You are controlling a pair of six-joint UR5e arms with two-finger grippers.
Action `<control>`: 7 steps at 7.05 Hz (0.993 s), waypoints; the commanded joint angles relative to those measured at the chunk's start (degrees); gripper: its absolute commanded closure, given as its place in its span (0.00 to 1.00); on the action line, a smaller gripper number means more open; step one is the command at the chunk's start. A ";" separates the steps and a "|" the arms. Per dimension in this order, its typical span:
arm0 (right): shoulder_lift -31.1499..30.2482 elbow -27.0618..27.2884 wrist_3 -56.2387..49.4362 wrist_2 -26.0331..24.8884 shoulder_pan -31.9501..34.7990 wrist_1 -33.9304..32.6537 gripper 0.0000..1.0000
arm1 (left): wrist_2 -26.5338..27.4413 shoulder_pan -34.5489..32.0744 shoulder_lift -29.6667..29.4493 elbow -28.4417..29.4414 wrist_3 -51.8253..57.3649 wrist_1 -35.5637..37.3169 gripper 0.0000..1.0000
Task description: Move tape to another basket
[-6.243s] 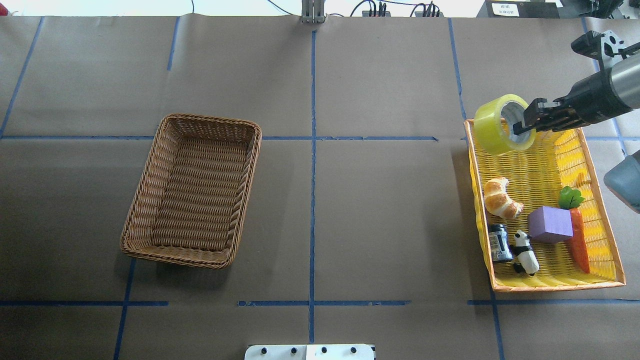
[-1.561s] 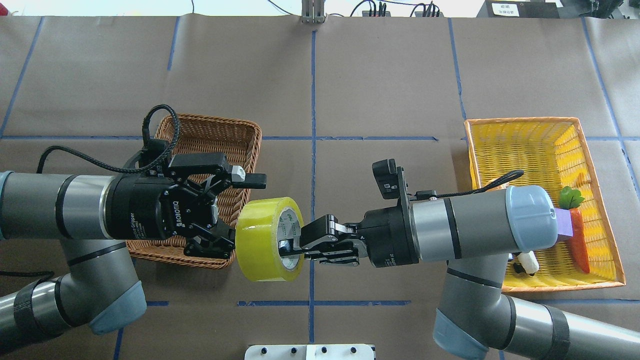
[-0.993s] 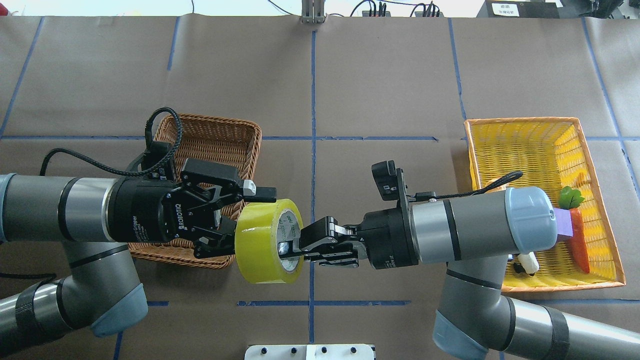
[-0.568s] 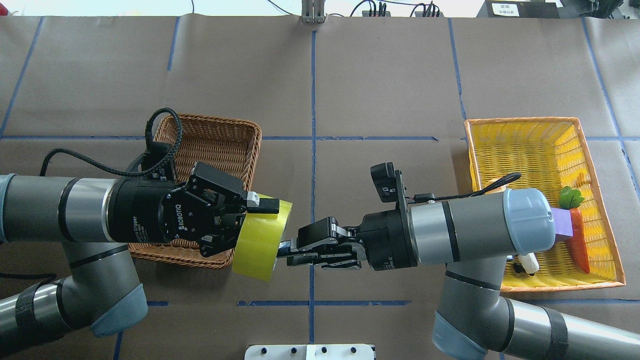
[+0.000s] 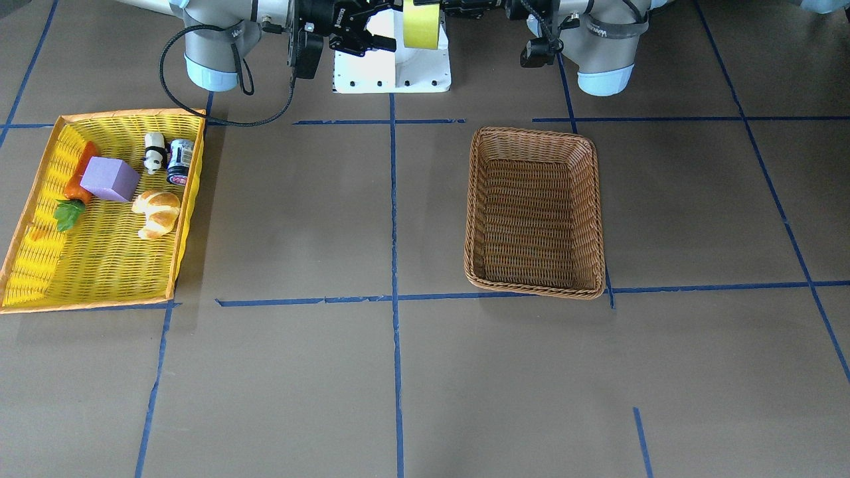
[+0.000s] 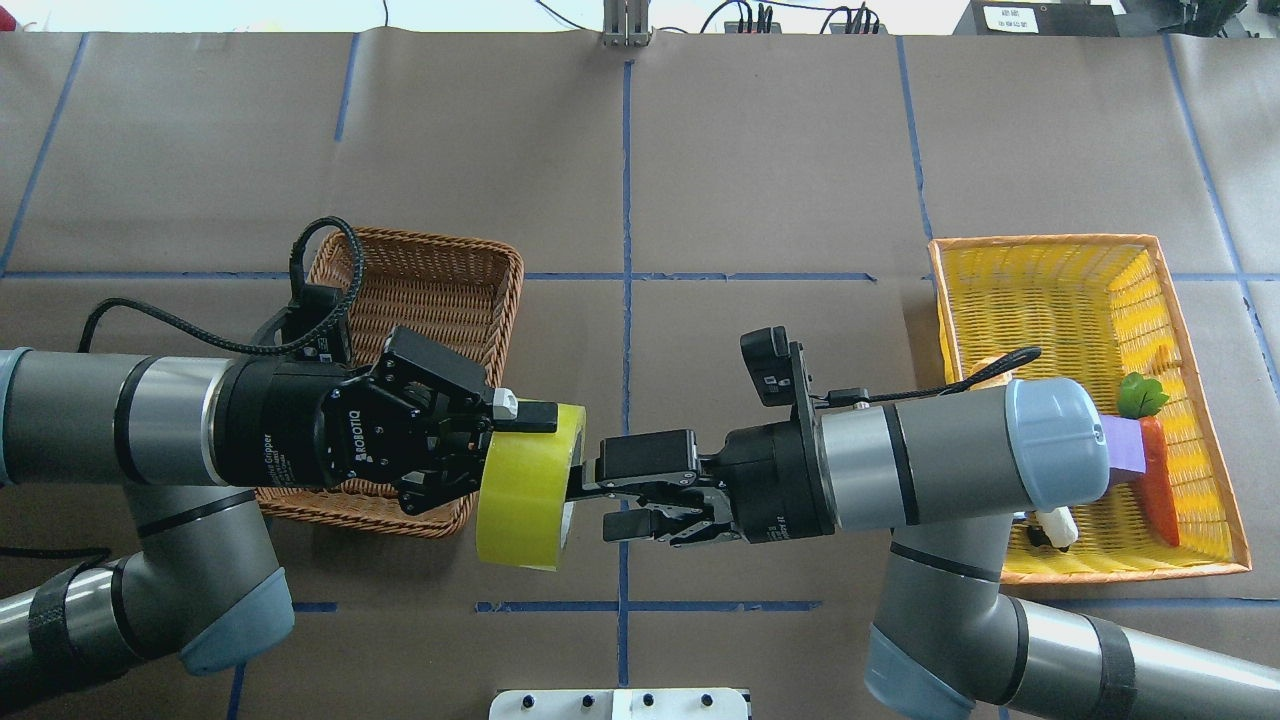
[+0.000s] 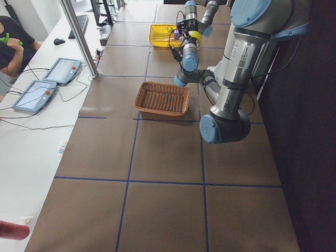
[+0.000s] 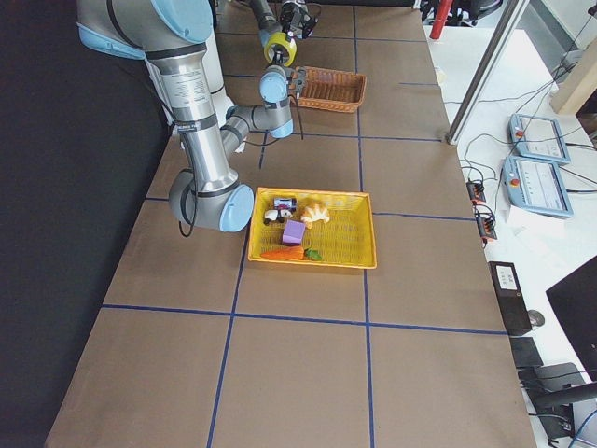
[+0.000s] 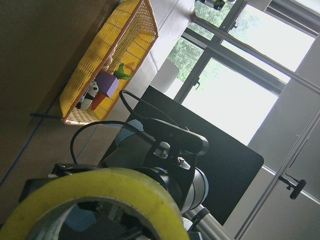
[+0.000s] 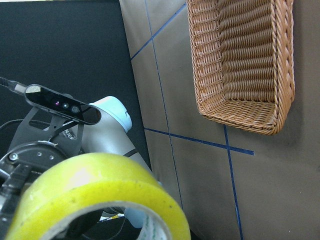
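Note:
The yellow-green tape [image 6: 525,490] hangs in the air over the table's middle, on edge, just right of the brown wicker basket [image 6: 430,262]. My left gripper [image 6: 512,455] is shut on the tape, with one finger [image 6: 528,415] over the roll's outer face. My right gripper [image 6: 606,497] is open, its jaws spread, right beside the tape's core side. The tape also shows in the front view [image 5: 421,26], the left wrist view [image 9: 100,192] and the right wrist view [image 10: 95,192]. The basket [image 5: 531,136] is empty.
The yellow orange-rimmed tray [image 6: 1050,245] at the right holds a croissant [image 5: 157,211], a purple block [image 5: 109,179], a carrot [image 6: 1158,480], a panda figure [image 5: 154,151] and a small can [image 5: 180,160]. My right arm [image 6: 950,465] covers part of it.
My right gripper carried the tape from the yellow tray to the middle. My left gripper shut on it there. Since 0.6 s ago the right gripper has opened and let go.

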 commanded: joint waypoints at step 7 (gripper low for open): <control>0.26 1.05 -11.10 18.69 21.22 -24.33 0.00 | -11.29 -12.22 6.36 -4.60 24.98 27.71 0.97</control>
